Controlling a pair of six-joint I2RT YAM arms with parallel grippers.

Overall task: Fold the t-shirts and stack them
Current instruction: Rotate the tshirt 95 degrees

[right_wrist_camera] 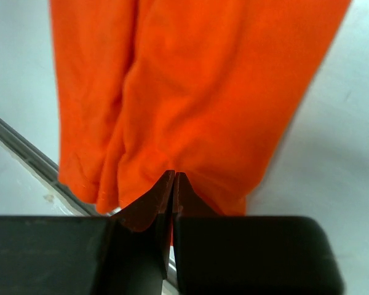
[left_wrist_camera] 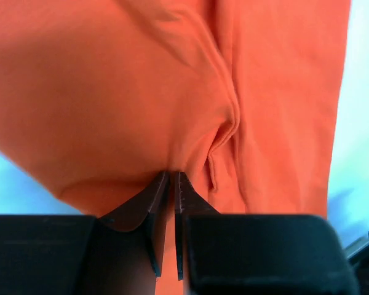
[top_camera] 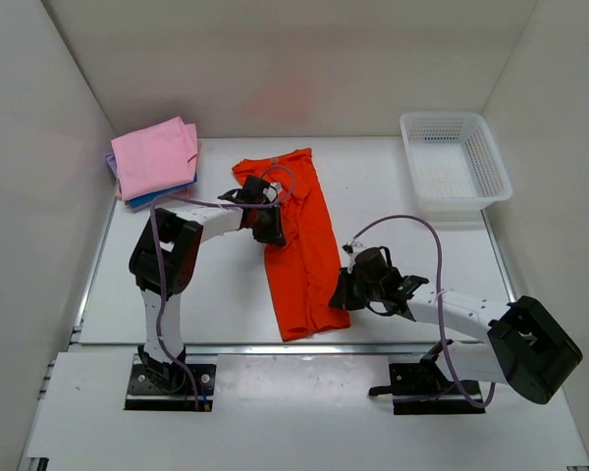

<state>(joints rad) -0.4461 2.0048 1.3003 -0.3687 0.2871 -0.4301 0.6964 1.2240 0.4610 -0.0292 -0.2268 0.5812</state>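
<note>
The bright orange t-shirt [top_camera: 306, 257] lies as a long narrow strip down the middle of the table, collar end at the back. My left gripper [top_camera: 269, 232] is nearly shut on its left edge about halfway along; in the left wrist view the gripper [left_wrist_camera: 172, 174] pinches a fold of the orange cloth [left_wrist_camera: 141, 92]. My right gripper [top_camera: 342, 294] is shut on the right edge near the hem; in the right wrist view the gripper [right_wrist_camera: 173, 174] pinches the orange cloth [right_wrist_camera: 197, 92]. A stack of folded shirts, pink [top_camera: 155, 155] on top of blue and purple, lies at the back left.
A white plastic mesh basket [top_camera: 455, 163] stands at the back right. White walls enclose the table on three sides. The table's near edge with a metal rail [right_wrist_camera: 24, 153] runs just beyond the shirt's hem.
</note>
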